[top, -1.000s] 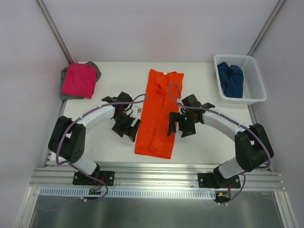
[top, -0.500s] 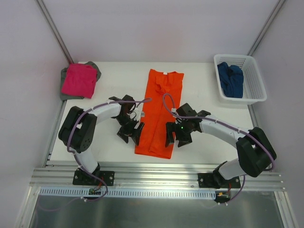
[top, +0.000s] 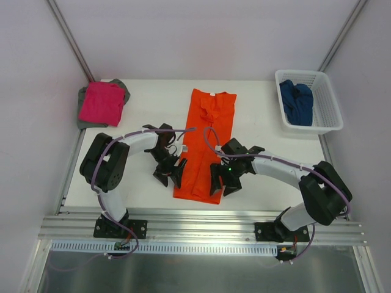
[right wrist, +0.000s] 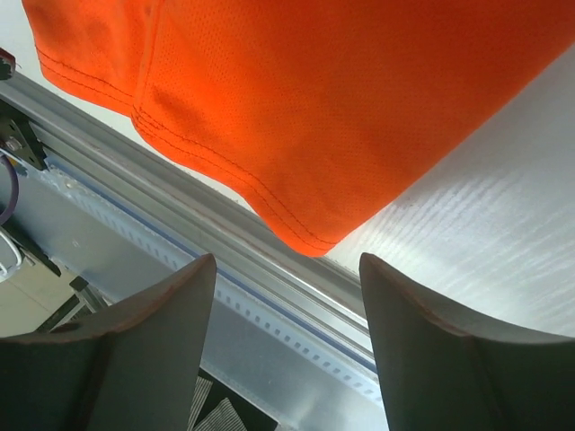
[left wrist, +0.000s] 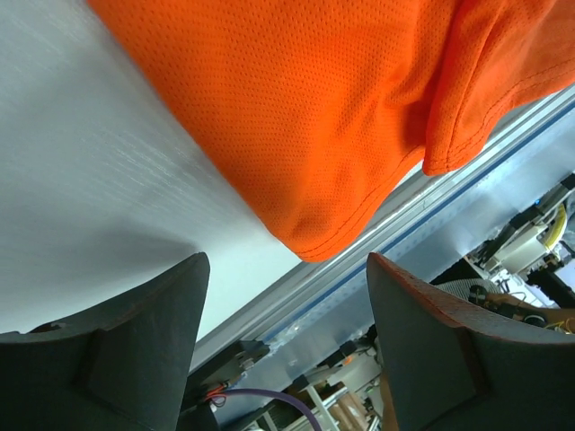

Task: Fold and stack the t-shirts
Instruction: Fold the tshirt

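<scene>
My left pincer [left wrist: 283, 269]: jaws apart, holding nothing, at the near-left hem corner of the orange t-shirt [top: 201, 143]. My right pincer [right wrist: 287, 262]: also apart and empty, at the near-right corner. Shirt lies as a long strip mid-tabletop [top: 263, 128]. Pink t-shirt [top: 101, 102] sits on grey t-shirt [top: 123, 87], far left. Dark blue t-shirt [top: 296, 102] is in the basket [top: 330, 119].

We note a white table [top: 269, 165] enclosed by plain pale walls [top: 201, 36], two metal corner posts [top: 68, 38], and an aluminium rail [top: 201, 231] along its near edge; lighting even.
</scene>
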`<act>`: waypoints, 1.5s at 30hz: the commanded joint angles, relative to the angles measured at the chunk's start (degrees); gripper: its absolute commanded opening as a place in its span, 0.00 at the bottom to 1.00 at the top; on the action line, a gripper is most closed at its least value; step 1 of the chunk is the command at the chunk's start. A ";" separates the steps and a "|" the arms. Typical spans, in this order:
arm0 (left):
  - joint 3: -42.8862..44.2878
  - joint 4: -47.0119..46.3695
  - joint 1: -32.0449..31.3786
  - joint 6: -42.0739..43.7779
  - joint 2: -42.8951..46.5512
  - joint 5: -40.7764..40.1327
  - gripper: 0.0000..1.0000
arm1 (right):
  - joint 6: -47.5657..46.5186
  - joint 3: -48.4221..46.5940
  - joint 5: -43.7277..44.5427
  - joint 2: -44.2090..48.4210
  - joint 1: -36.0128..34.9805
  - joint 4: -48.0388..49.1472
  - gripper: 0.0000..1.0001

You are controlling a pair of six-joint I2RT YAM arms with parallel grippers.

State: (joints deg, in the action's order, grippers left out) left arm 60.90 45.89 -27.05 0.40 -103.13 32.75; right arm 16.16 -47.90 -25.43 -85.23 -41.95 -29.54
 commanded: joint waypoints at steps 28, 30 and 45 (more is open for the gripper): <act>-2.02 0.17 -0.73 -0.23 -3.21 7.68 0.53 | 4.49 1.76 -2.34 -5.03 -1.38 3.88 0.53; -1.93 -0.01 -0.81 -0.32 -3.57 8.03 0.49 | 4.49 1.67 -2.43 -5.38 -1.20 4.05 0.52; -1.58 -0.62 -2.04 -0.32 -4.80 10.05 0.00 | 3.26 1.14 -3.93 -5.74 0.03 5.81 0.15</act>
State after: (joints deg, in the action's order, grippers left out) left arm 58.37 44.84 -28.21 -0.60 -108.12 40.49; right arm 19.77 -45.01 -28.03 -91.48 -42.22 -23.90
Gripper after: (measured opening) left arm 0.011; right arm 0.171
